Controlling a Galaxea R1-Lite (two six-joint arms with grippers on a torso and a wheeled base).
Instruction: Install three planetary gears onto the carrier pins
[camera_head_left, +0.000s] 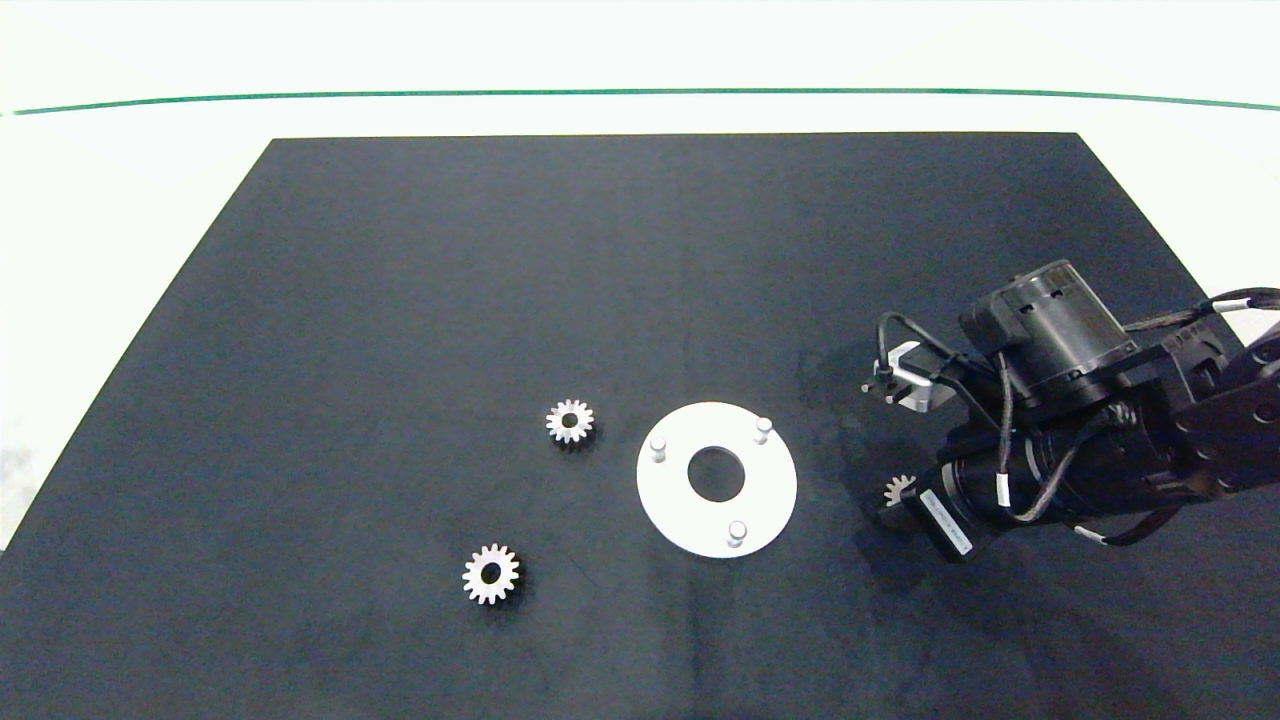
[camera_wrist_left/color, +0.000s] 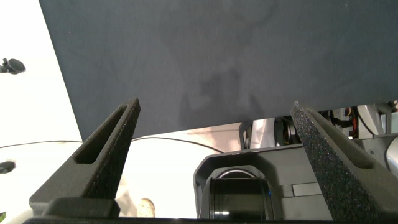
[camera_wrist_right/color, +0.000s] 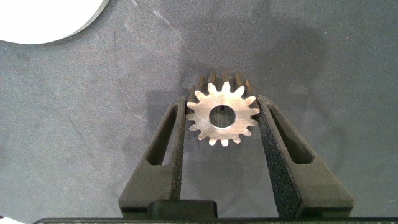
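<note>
0 of 3 gears fitted: right gripper (camera_wrist_right/color: 222, 118) pinches 1 gear (camera_wrist_right/color: 222, 117) just right of disc (camera_head_left: 665, 505), pins (camera_head_left: 737, 533) bare, 2 gears (camera_head_left: 570, 421) on bench w/ left gripper (camera_wrist_left/color: 214, 118) wide, idle.

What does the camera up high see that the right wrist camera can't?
Only the head view shows two loose gears lying on the black mat and all three pins bare on the white disc.

Only the right wrist view shows the right pincer with its fingers against the third gear.

Both show that gear, the mat and some of the disc.
</note>
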